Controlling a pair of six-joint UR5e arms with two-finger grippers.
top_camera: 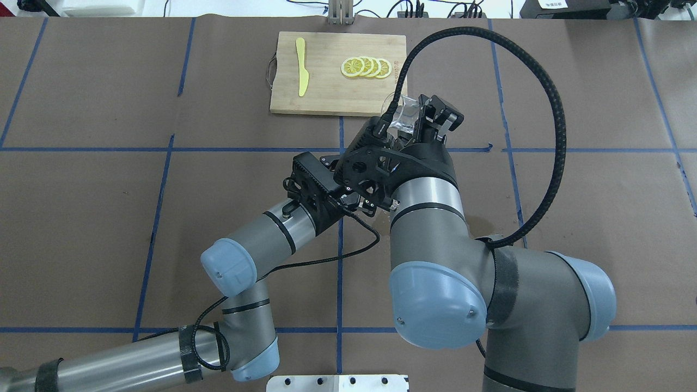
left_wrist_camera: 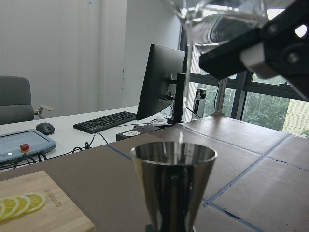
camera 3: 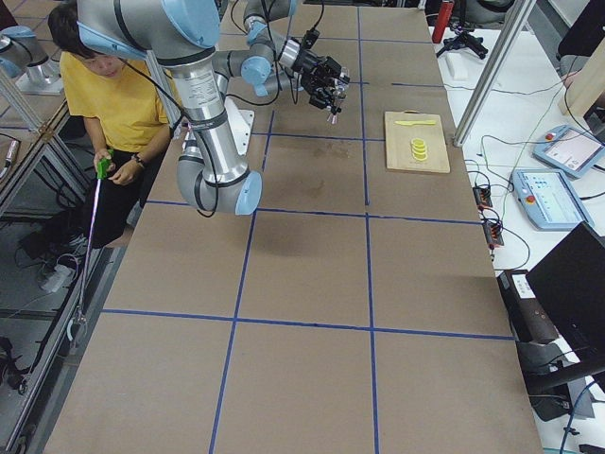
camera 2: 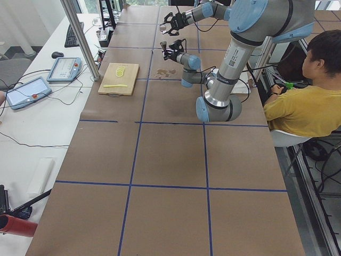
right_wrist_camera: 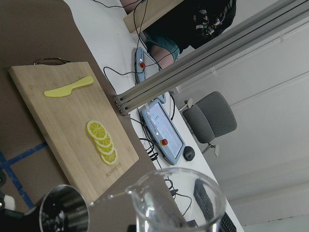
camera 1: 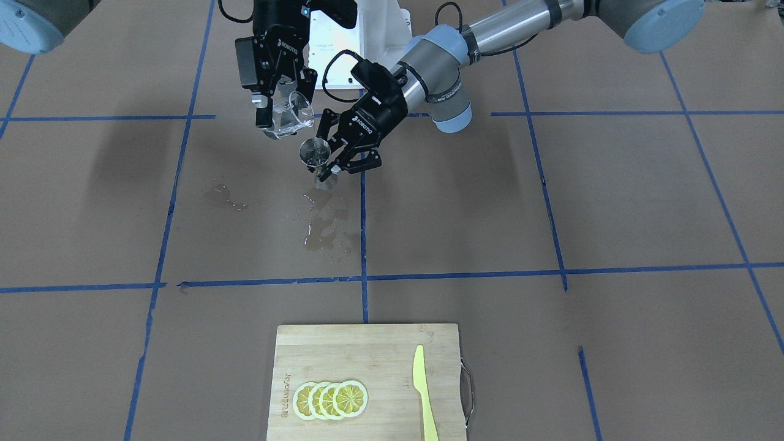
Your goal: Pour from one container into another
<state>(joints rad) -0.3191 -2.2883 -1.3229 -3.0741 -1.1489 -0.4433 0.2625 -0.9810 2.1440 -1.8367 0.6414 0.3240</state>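
Observation:
My left gripper (camera 1: pixel 329 163) is shut on the waist of the steel jigger (camera 1: pixel 315 152), holding it upright a little above the table. Just above it and to one side, my right gripper (camera 1: pixel 283 105) is shut on the clear glass tumbler (camera 1: pixel 294 116), which is tilted with its lip toward the jigger's cup. The left wrist view shows the jigger (left_wrist_camera: pixel 174 179) in the centre with the tumbler (left_wrist_camera: pixel 219 19) overhead. In the right wrist view the tumbler's lip (right_wrist_camera: pixel 176 203) stands beside the jigger's mouth (right_wrist_camera: pixel 64 212). In the overhead view my right arm hides the left gripper's fingertips.
Wet spill patches (camera 1: pixel 324 236) lie on the brown paper under the grippers. A wooden cutting board (camera 1: pixel 367 355) with lemon slices (camera 1: pixel 331 399) and a yellow knife (camera 1: pixel 422 392) sits at the table's far edge. A seated person (camera 2: pixel 303 101) is behind the robot.

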